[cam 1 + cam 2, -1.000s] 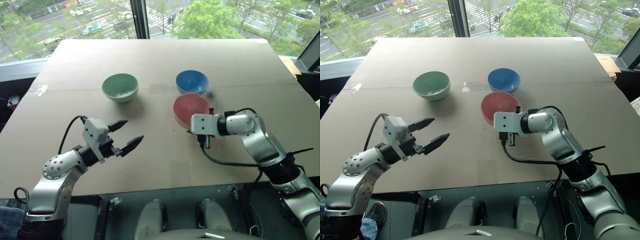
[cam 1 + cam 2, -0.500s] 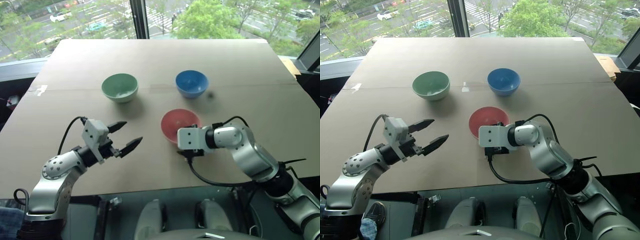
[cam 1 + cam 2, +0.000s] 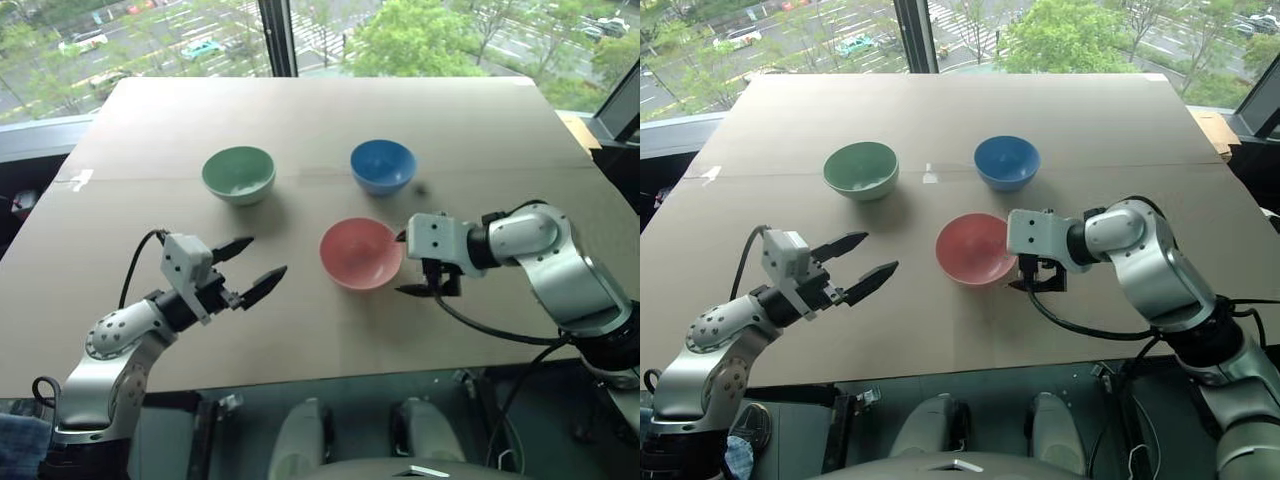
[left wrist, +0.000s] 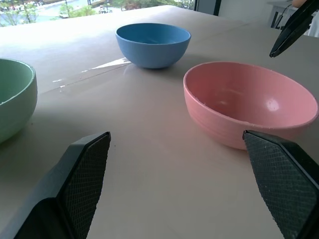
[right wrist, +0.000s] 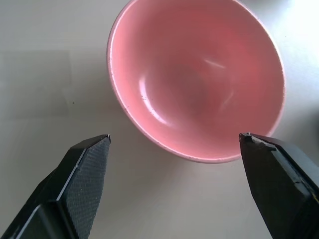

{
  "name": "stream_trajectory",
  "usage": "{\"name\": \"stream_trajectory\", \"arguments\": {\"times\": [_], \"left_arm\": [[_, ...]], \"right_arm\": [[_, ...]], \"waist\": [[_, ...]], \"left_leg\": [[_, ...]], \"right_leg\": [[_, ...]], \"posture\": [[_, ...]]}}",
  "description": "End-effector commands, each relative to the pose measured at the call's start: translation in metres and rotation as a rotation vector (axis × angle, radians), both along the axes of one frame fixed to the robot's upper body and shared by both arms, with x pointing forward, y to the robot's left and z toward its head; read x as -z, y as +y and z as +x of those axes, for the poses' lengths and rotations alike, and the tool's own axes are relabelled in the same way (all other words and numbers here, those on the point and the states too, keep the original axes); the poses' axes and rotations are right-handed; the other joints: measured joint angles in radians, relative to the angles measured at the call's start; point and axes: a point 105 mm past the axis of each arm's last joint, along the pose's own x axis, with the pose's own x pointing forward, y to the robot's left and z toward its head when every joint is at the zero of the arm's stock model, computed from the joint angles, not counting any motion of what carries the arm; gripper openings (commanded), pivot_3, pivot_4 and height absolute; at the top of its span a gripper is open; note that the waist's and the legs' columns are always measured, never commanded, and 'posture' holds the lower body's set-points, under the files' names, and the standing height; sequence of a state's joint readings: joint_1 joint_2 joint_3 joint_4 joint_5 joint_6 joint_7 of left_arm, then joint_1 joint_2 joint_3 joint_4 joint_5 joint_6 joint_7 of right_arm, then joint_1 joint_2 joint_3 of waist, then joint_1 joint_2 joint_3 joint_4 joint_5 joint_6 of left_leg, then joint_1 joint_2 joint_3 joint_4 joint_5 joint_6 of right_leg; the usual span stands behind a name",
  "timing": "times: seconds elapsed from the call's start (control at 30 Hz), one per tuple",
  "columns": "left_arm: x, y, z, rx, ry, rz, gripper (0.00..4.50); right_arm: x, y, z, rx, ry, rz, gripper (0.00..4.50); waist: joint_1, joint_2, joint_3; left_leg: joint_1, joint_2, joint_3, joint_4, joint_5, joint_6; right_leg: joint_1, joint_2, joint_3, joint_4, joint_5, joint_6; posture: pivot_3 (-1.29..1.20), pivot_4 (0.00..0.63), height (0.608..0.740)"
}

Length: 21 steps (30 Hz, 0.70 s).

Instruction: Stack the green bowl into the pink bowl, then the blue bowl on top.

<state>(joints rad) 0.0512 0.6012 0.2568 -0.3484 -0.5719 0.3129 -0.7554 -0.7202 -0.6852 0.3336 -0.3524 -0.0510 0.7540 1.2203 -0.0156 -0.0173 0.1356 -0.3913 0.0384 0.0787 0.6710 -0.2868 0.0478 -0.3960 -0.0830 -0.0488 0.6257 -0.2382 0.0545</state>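
- The pink bowl (image 3: pixel 362 253) sits upright and empty on the cardboard-covered worktop (image 3: pixel 320 120), nearer the front edge than the other two and a little right of the middle.
- The right gripper (image 3: pixel 415 264) hangs just beside the pink bowl's right side — its two black fingers spread wide, holding nothing; in the right wrist view the fingers stand apart on either side of the bowl's near rim, clear of it.
- The blue bowl (image 3: pixel 384 166) stands upright behind the pink one, toward the back edge, apart from it.
- The green bowl (image 3: pixel 239 175) stands upright toward the back left, well apart from the blue bowl.
- The left gripper (image 3: pixel 251 267) hovers near the front left — fingers wide apart, empty, pointing toward the pink bowl.
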Motion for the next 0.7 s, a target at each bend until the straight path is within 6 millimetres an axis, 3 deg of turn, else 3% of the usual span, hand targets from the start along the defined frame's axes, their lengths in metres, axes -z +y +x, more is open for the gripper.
{"name": "stream_trajectory", "arguments": {"times": [0.03,0.17,0.4,0.6,0.7], "left_arm": [[-0.02,-0.004,0.0,-0.007,-0.076,-0.022,4.5],[-0.025,-0.007,0.001,-0.033,-0.102,-0.007,4.5],[-0.044,-0.01,0.009,-0.082,-0.16,0.019,4.5],[-0.054,-0.01,0.02,-0.092,-0.203,0.104,4.5],[-0.056,-0.004,0.038,-0.122,-0.218,0.192,4.5]], "right_arm": [[-0.027,-0.015,0.031,0.07,-0.111,0.022,4.36],[-0.037,-0.011,0.039,0.077,-0.094,0.134,4.36],[-0.065,0.001,0.004,-0.074,0.0,0.499,4.36],[-0.072,-0.022,-0.007,-0.029,-0.04,0.606,4.36],[-0.083,-0.044,-0.013,0.046,-0.093,0.673,4.36]], "waist": [[0.0,0.0,0.0],[0.007,-0.001,-0.001],[0.015,0.0,0.0],[0.028,0.0,0.0],[0.032,0.0,0.0]], "left_leg": [[0.0,0.0,0.0,0.0,0.0,0.0],[-0.002,-0.001,-0.002,0.0,0.0,0.0],[-0.008,-0.001,-0.006,0.0,0.0,0.0],[-0.007,-0.001,-0.007,0.002,0.0,0.0],[-0.006,-0.001,-0.007,0.002,0.0,0.0]], "right_leg": [[0.0,0.0,0.0,0.0,0.0,0.0],[0.0,0.0,-0.001,-0.001,0.0,0.0],[-0.002,-0.001,-0.006,0.0,0.0,0.0],[0.0,-0.001,-0.007,-0.001,0.0,0.0],[0.0,0.0,-0.006,0.0,0.0,0.0]], "posture": [[0.0,0.15,0.74],[0.0,0.15,0.74],[0.0,0.15,0.74],[0.0,0.15,0.74],[0.0,0.15,0.74]]}}
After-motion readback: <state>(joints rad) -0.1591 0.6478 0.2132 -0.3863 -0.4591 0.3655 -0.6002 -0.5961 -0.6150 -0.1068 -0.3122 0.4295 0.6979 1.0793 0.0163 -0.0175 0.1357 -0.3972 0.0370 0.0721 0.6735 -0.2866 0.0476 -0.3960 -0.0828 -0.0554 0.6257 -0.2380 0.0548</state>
